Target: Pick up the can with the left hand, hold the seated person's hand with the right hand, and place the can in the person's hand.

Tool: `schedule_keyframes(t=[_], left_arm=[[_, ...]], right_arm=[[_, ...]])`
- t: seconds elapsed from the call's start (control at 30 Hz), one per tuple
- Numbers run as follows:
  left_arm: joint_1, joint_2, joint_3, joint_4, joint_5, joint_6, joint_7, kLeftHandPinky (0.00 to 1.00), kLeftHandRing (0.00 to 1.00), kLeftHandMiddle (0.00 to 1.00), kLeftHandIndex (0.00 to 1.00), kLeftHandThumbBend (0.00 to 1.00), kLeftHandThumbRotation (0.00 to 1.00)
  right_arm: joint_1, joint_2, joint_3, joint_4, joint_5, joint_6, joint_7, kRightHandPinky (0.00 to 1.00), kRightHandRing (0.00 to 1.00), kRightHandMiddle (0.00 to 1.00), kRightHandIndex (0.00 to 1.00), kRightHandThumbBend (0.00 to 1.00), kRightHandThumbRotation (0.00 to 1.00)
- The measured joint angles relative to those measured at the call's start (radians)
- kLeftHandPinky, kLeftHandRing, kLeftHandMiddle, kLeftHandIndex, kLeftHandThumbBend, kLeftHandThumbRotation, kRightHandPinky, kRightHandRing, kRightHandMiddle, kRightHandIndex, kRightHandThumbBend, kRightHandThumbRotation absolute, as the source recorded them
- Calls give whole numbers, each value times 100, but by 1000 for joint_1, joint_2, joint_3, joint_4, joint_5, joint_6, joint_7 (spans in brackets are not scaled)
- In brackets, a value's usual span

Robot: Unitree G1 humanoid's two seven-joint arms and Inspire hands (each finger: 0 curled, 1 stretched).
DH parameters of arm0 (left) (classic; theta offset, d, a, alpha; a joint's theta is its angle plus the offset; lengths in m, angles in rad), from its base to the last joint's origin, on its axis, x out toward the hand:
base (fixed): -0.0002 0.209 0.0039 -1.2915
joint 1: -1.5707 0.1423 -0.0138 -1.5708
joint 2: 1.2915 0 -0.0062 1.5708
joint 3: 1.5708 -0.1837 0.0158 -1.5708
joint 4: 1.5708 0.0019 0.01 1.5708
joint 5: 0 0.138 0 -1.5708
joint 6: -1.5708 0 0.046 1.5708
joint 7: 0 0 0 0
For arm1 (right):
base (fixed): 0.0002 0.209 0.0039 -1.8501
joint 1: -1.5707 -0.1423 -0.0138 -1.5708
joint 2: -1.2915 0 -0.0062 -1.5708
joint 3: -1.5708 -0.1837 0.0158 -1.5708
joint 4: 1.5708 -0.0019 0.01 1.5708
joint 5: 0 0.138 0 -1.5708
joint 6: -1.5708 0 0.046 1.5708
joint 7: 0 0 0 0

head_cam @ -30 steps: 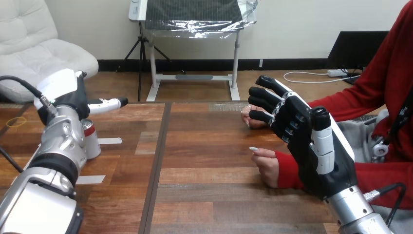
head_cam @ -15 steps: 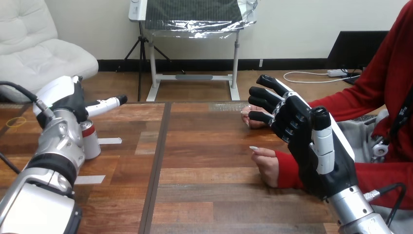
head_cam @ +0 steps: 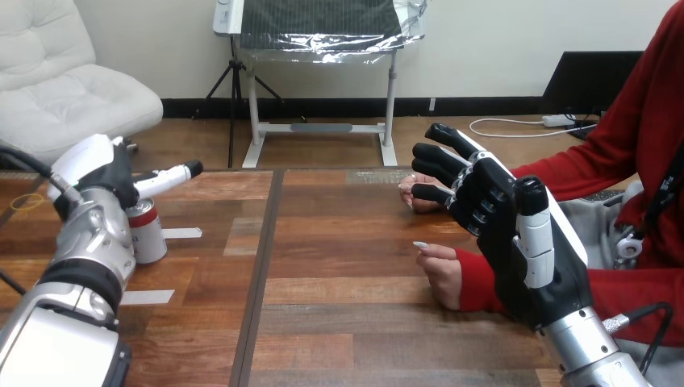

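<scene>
Two robot hands show above the wooden desk (head_cam: 339, 330). The left robot hand (head_cam: 109, 171) sits at the desk's left side, just above and behind the can (head_cam: 148, 234). The silver left forearm (head_cam: 85, 266) covers the can's left edge. The left robot hand is open; whether it touches the can cannot be told. The can is red and silver and stands upright on the desk. A white tape strip (head_cam: 182, 233) lies just to its right, and a second tape strip (head_cam: 147, 297) lies nearer the robot. The right robot hand (head_cam: 494, 211) is raised at the right side, open, its fingers spread and lightly bent, holding nothing. The person's near hand (head_cam: 440, 272), in a red sleeve, rests on the desk as a loose fist, just left of the right robot hand in the view. Contact between these two cannot be told. The person's far hand (head_cam: 413, 193) rests on the desk farther back, partly hidden behind the right robot hand. The can is well apart from both of the person's hands.
</scene>
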Motion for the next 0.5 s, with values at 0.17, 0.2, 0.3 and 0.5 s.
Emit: schedule_keyframes(t=[0.17, 0.2, 0.3, 0.5], left_arm=[[8, 5, 1, 0, -1, 6, -1, 94, 96, 96, 94, 80, 74], [10, 6, 2, 0, -1, 8, -1, 94, 96, 97, 94, 80, 74], [14, 9, 3, 1, -1, 11, -1, 95, 96, 97, 95, 81, 72], [21, 14, 3, 5, -2, 17, -1, 95, 96, 97, 94, 81, 69]], right_arm=[[0, 0, 0, 0, 0, -2, 0, 80, 88, 86, 89, 84, 100], [0, 0, 0, 0, 0, -2, 0, 80, 88, 86, 89, 84, 100], [0, 0, 0, 0, 0, -2, -1, 80, 88, 86, 89, 85, 100], [0, 0, 0, 0, 0, -2, -8, 80, 88, 87, 89, 85, 100]])
